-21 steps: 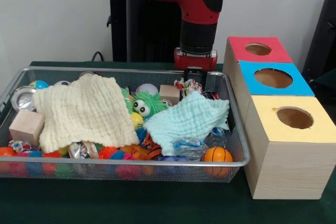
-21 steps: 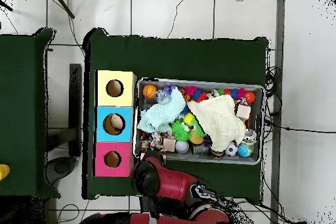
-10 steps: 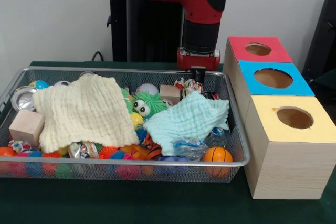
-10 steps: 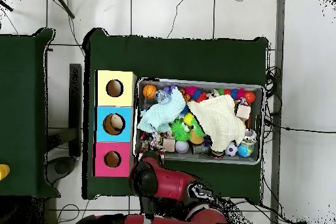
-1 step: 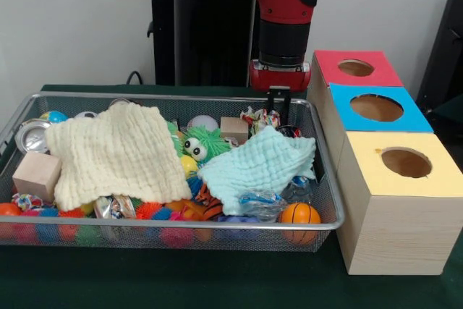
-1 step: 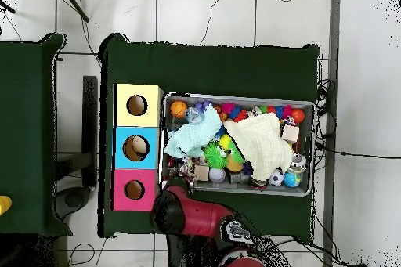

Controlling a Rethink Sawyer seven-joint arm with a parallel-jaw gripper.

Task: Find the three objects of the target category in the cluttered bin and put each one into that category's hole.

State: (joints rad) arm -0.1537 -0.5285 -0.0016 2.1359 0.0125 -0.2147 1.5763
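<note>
I read this as a robotics lab: my red and black arm [image 5: 278, 5] works at a surface [image 6: 211, 64] draped in dark green cloth, on a pale tiled floor [image 6: 360, 84] strewn with loose cables [image 6: 333, 150]. Three plywood boxes [image 5: 387, 157] with coloured tops and cut holes (clearly purpose-built) stand beside a wire mesh bin [image 5: 166, 233] of assorted toys.

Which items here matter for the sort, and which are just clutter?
Job:
gripper, at the bin's far edge
wire bin of mixed toys
red box, blue box, yellow box, each with a hole on top

Lying about:
cream cloth and pale blue cloth, covering toys
The target category cannot be told from the views.
</note>
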